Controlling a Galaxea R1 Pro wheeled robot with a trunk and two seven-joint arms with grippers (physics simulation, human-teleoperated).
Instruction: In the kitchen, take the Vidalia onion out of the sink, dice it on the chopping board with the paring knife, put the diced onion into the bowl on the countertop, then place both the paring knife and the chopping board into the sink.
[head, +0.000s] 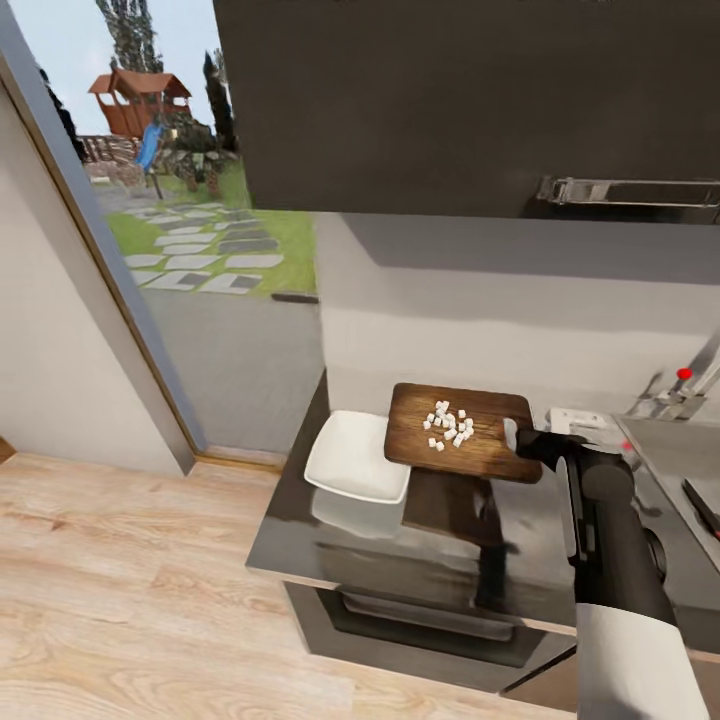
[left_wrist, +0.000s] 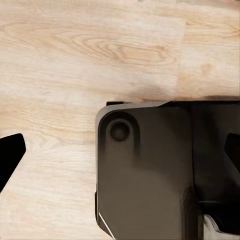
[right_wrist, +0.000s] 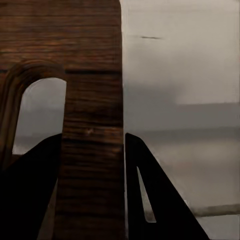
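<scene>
Head view is showing your right hand (head: 522, 440) gripping the board (head: 460, 432) by its handle end, holding it above the table (head: 300, 530) with its left end reaching over the bowl (head: 356, 457). You are carrying a small heap of pale onion dice (head: 449, 423) on the board, sitting near its middle; whether the board is level or slightly tipped, you cannot tell from here. The white squarish bowl is resting on the dark glossy table just beside the board's left edge, with nothing visible inside it. The board's shadow and reflection are lying on the table beneath it.

To your right, the sink (head: 670, 470) is showing at the frame edge with the tap (head: 690, 385) and its red knob (head: 684, 374) behind it. A dark narrow object is lying at the far right rim, too cropped for you to name.

Right wrist view is confirming the grasp: your two dark fingers (right_wrist: 150, 200) are closing on either side of the wooden strip beside the slot handle (right_wrist: 40, 115), pinching the board (right_wrist: 90, 100) between them.

Left wrist view is looking down at the wooden floor (left_wrist: 75, 50) and a dark part of your own base (left_wrist: 150, 175). Your left fingertips (left_wrist: 10, 155) are sitting far apart at the picture's two edges, spread wide with nothing between them.
</scene>
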